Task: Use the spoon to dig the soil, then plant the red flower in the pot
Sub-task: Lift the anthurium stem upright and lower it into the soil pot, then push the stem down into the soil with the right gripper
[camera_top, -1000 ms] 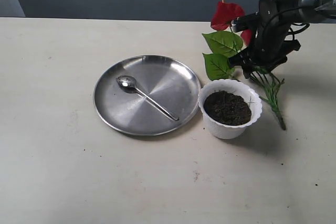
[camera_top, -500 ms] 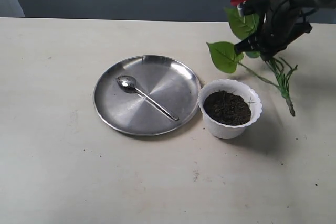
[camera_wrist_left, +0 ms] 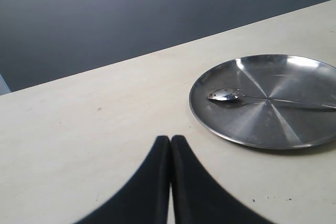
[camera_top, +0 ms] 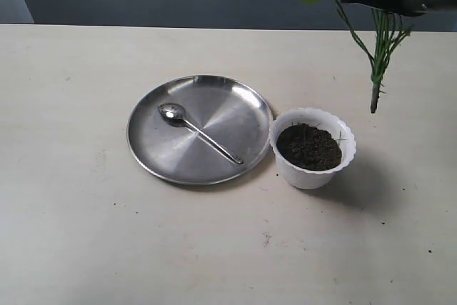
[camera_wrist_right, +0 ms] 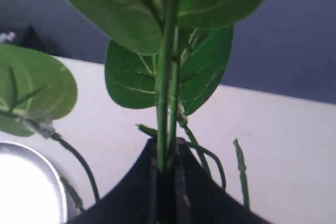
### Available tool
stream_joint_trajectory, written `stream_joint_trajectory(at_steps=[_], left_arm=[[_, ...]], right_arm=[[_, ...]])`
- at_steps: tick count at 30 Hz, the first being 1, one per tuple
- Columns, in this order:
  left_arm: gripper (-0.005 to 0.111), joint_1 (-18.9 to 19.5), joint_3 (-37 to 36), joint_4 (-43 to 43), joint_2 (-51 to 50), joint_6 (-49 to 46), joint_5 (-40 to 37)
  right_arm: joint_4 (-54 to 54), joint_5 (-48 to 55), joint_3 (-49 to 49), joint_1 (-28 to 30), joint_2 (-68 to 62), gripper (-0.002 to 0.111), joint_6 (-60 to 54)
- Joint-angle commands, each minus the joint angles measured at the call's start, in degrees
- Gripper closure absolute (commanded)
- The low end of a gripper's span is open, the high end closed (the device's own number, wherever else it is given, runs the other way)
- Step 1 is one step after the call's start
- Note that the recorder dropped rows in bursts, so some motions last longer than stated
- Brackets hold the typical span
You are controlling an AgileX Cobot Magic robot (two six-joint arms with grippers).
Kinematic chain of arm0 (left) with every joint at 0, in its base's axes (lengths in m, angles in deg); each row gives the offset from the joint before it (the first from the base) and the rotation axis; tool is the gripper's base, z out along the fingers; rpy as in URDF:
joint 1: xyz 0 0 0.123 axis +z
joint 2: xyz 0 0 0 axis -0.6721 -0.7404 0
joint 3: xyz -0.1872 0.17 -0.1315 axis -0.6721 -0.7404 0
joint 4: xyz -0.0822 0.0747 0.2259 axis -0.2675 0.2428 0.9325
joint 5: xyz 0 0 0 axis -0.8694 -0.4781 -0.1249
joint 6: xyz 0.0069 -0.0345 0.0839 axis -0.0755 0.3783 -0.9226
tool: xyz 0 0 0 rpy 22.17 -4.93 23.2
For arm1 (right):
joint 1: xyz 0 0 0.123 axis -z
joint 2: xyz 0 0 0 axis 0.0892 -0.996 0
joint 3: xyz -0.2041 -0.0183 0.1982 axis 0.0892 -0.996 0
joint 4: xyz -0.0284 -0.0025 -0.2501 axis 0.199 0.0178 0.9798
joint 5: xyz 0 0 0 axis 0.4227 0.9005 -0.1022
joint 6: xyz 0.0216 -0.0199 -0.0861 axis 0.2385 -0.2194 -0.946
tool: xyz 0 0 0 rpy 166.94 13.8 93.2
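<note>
Cream tabletop (camera_top: 86,233) against a dark grey-blue wall. Right pincer (camera_wrist_right: 167,174), at the upper right of the exterior frame, is clamped on the bundled thin green stems of the artificial red flower sprig with broad green leaves (camera_top: 377,48); blooms are out of frame. Stem tips hang in the air above and just right of the small white scalloped plastic pot (camera_top: 313,147), clear of its dark crumbly soil (camera_top: 309,146). Judgement: sprig is light, its stems springy and slick, so a grip low on the bundle suits steering it. Small shiny silver teaspoon (camera_top: 198,131) lies on the round steel plate (camera_top: 235,101), left of the pot. Left pincer (camera_wrist_left: 170,145) is closed and empty, well left of the plate.
</note>
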Motion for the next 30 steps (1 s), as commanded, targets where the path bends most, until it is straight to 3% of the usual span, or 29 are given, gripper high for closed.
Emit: stream_joint_trajectory(at_steps=[1, 8, 11, 16, 22, 30], left_arm=[[0.106, -0.2, 0.2, -0.1, 0.1, 0.1, 0.7], [0.106, -0.2, 0.2, -0.1, 0.1, 0.1, 0.7], [0.106, -0.2, 0.2, -0.1, 0.1, 0.1, 0.7], [0.106, -0.2, 0.2, -0.1, 0.1, 0.1, 0.7], [0.106, -0.2, 0.2, -0.1, 0.1, 0.1, 0.7], [0.106, -0.2, 0.2, -0.1, 0.1, 0.1, 0.7]], right_arm=[[-1.0, -21.9, -12.2, 0.1, 7.6, 0.109, 0.5], [-0.2, -51.0, -27.7, -0.4, 9.1, 0.109, 0.7], [-0.2, -56.2, -31.1, -1.9, 8.0, 0.109, -0.4], [-0.1, -61.1, -32.7, -5.1, 5.2, 0.109, -2.1], [-0.5, -58.6, -32.7, -8.8, 2.6, 0.109, -10.1], [-1.7, -58.1, -32.8, -9.0, 0.0, 0.109, -14.6]])
